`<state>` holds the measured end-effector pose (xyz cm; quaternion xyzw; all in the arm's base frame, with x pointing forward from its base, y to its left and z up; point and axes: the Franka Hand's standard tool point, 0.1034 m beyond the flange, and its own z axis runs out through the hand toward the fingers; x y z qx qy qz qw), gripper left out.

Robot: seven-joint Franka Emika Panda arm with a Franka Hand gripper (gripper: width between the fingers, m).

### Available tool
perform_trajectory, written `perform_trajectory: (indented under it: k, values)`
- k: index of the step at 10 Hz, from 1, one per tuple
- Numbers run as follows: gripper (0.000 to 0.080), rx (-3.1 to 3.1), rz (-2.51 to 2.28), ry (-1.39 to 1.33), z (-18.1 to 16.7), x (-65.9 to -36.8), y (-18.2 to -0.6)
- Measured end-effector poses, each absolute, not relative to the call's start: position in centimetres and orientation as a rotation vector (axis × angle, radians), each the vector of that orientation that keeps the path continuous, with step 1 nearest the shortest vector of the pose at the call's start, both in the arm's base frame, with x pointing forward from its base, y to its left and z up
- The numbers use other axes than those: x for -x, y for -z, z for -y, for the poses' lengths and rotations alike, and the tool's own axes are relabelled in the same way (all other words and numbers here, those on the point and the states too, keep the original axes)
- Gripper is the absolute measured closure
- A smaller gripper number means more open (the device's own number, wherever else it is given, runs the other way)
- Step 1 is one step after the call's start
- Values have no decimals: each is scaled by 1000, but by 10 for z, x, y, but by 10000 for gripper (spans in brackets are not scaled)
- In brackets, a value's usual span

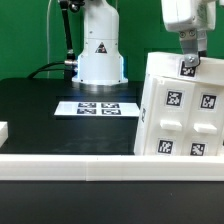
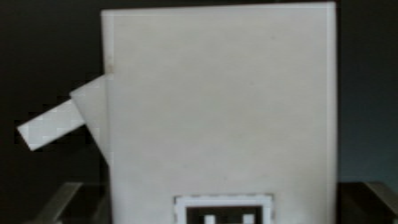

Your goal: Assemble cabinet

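The cabinet (image 1: 180, 108), a large white box with two tagged doors, stands tilted at the exterior view's right, on the black table. My gripper (image 1: 187, 62) comes down on its upper edge and is shut on it. In the wrist view the cabinet (image 2: 214, 100) fills the middle, with a tag near my gripper (image 2: 217, 200). One dark finger (image 2: 63, 200) shows on each side of the box, against its walls. A thin white flap (image 2: 54, 125) sticks out at an angle from one side of the box.
The marker board (image 1: 97, 107) lies flat in the middle of the table, in front of the arm's white base (image 1: 100, 55). A white rail (image 1: 90, 165) runs along the front edge. A small white block (image 1: 3, 130) sits at the exterior view's left edge.
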<state>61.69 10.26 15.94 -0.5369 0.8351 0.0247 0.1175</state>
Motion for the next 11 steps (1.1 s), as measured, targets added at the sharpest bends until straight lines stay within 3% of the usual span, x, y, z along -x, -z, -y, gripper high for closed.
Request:
perform_trajectory:
  k: [1, 3, 7, 11]
  values:
    - [40, 1577, -2437, -71, -103, -617, -161]
    - [8, 1580, -2428, -68, -104, -618, -165]
    - [2, 1562, -2373, -74, -105, -625, -190]
    - [2, 1949, -2135, -43, -107, -622, -185]
